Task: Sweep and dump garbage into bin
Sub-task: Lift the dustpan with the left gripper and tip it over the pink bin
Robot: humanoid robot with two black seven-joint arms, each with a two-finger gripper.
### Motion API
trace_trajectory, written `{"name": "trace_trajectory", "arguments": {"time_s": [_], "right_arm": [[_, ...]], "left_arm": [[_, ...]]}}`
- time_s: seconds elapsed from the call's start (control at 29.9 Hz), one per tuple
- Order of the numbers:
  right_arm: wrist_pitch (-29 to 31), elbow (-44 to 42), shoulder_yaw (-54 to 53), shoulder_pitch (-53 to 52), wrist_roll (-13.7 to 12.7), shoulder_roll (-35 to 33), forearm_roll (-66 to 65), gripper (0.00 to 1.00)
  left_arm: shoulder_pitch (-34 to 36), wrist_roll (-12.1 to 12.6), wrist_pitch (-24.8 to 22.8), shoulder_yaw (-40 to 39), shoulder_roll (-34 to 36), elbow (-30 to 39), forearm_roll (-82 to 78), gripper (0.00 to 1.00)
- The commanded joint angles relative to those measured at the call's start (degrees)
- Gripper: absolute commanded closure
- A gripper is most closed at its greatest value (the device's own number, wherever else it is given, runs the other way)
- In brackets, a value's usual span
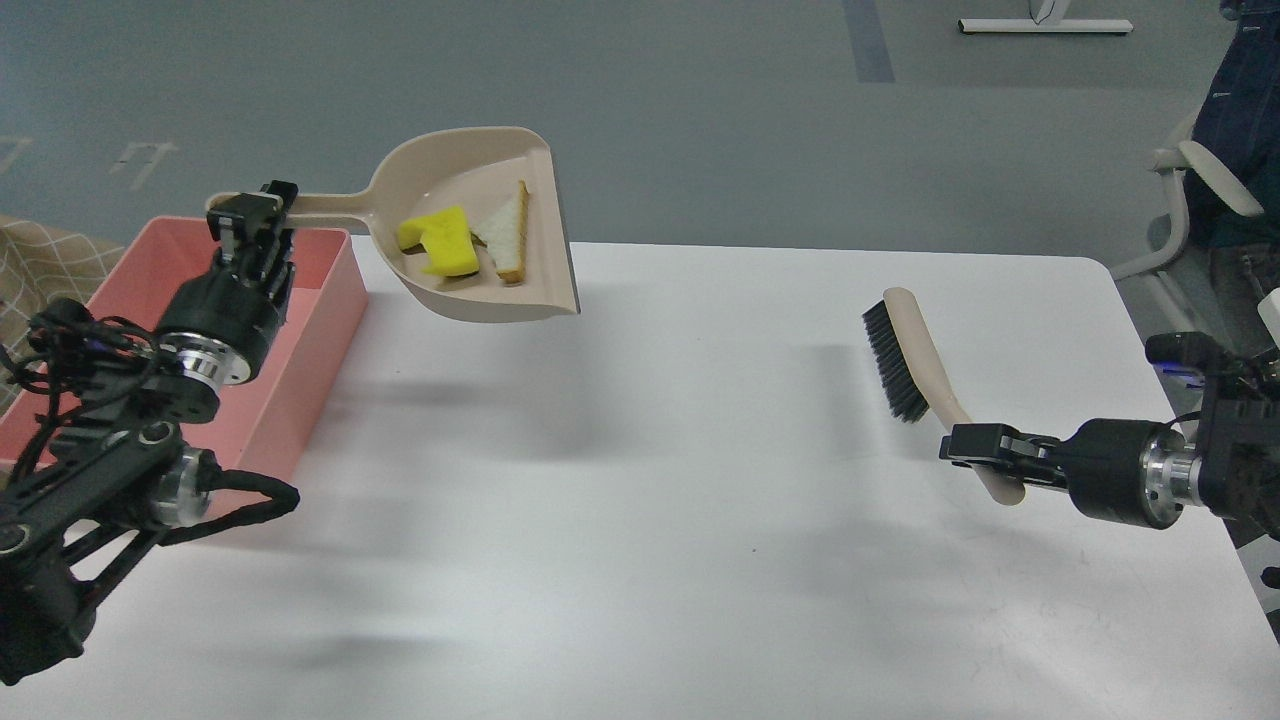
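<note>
My left gripper [250,215] is shut on the handle of the beige dustpan [470,290] and holds it raised above the table, just right of the pink bin [330,290]. The yellow spongy chunk [440,242] and the white bread slice [505,232] lie side by side in the dustpan. My right gripper [968,445] is shut on the handle of the beige brush [915,345], whose black bristles face left, above the table's right side.
The white table [650,520] runs under both arms. A white chair [1195,190] stands off the right edge. A checked cloth [40,265] lies left of the bin.
</note>
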State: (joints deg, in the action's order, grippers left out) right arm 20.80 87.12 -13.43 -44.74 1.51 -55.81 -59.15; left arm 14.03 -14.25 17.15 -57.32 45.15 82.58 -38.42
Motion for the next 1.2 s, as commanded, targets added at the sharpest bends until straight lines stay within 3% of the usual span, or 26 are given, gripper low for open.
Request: {"name": "trace_trajectory", "arguments": {"time_s": [0.0,0.17,0.3,0.37,0.64,0.84,1.17], "right_arm": [[0.0,0.0,0.1,0.0,0.0,0.3,0.0,1.00],[0.0,0.0,0.2,0.0,0.0,0.9,0.0,1.00],[0.0,0.1,0.3,0.0,0.0,1.0,0.0,1.00],[0.0,0.1,0.3,0.0,0.0,1.0,0.0,1.00],[0.0,0.1,0.1,0.1,0.0,0.7,0.0,1.00],[0.0,0.3,0.1,0.1,0.0,0.8,0.0,1.00],[0.0,0.3,0.0,0.1,0.0,1.0,0.0,1.00]], "left_arm": [[-1.5,0.0,-4.6,-4.7,5.9,-0.5,3.2,1.00],[-7.9,-0.9,-10.5,-7.3,15.3,-1.5,10.8,1.00],[-9.6,-2.1,-13.3,-7.3,17.7,-5.4,11.7,1.00],[-10.3,-3.1,-16.9,-7.3,18.5,-9.7,11.9,1.00],[-10.3,-3.5,-25.9,-7.3,19.9,-21.7,12.0,1.00],[-10.3,-7.5,-25.9,-6.4,23.9,-23.2,4.1,1.00],[-10.3,-8.8,-18.7,-7.0,25.6,-22.2,-12.9,1.00]]}}
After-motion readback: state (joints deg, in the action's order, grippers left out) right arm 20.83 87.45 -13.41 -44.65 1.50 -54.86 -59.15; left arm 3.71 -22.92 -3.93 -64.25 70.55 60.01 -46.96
